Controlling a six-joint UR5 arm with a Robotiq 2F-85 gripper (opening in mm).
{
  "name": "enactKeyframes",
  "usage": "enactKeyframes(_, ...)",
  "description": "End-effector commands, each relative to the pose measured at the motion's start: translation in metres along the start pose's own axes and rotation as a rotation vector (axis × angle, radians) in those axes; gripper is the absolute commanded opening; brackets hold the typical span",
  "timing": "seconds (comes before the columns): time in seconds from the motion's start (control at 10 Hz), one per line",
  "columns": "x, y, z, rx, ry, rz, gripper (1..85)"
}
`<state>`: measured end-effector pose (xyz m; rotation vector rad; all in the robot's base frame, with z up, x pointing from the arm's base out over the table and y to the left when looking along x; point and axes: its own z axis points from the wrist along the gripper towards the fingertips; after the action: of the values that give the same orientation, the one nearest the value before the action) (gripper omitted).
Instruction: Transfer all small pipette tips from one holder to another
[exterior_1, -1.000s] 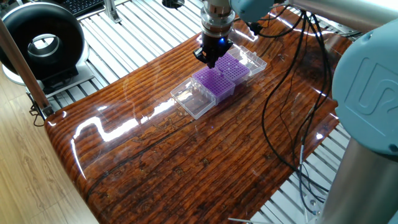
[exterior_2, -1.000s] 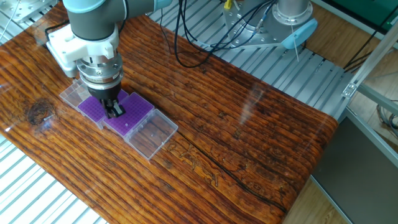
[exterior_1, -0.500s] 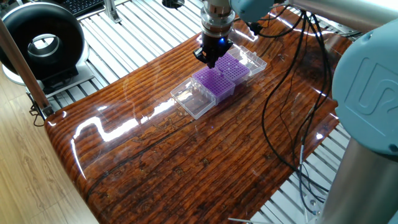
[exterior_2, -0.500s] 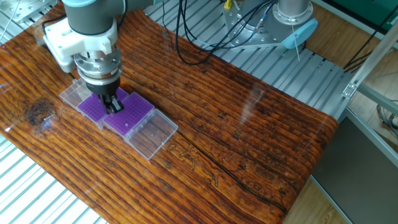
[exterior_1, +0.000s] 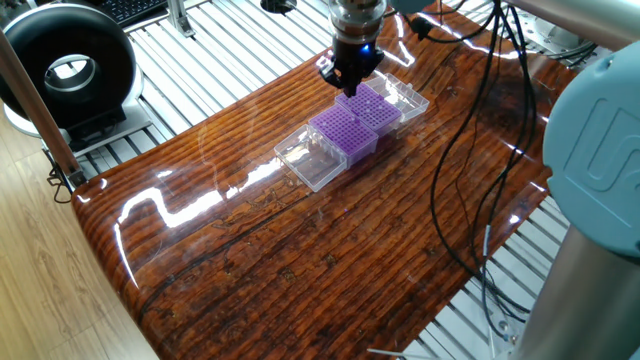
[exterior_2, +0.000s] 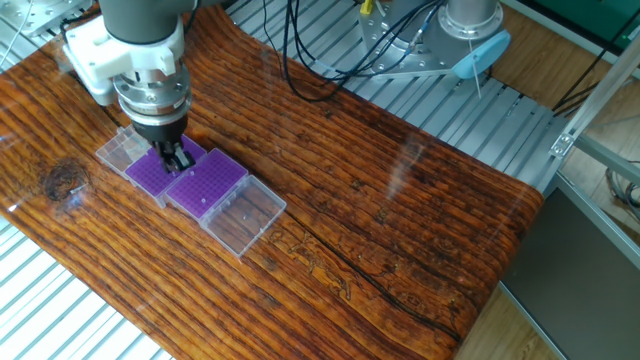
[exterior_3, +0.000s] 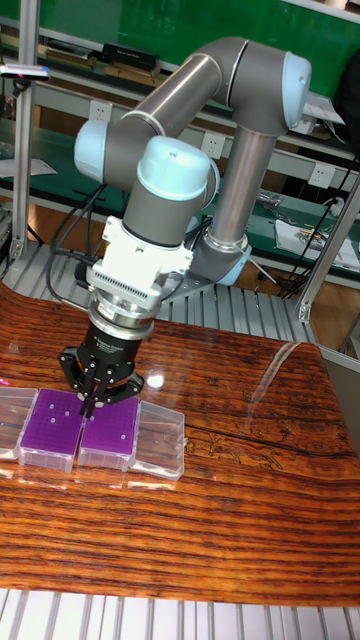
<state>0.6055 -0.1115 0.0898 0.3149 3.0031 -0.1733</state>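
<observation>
table (exterior_2: 400, 220): bare beside racks | purple racks (exterior_2: 190, 178): under tool (exterior_2: 178, 160), gap seemingly small | cables (exterior_1: 470, 150): drape far edge

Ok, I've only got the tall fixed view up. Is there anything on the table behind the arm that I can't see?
Observer: Yes. In the other fixed view, black cables run over the wooden table's far edge, apart from the purple racks.
Operator: And off the table's end?
Observer: In one fixed view, a black ring-shaped unit stands on the slatted metal surface there.
</observation>
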Motion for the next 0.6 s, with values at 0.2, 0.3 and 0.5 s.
enactKeyframes(0.2,-0.0085,-0.0171,0.0026,-0.013,-0.019,-0.041,1.3)
enactKeyframes(0.3,-0.0083,-0.0182,0.0041,-0.017,-0.021,-0.043,1.3)
enactKeyframes(0.5,-0.0076,-0.0172,0.0066,-0.026,-0.029,-0.040,1.3)
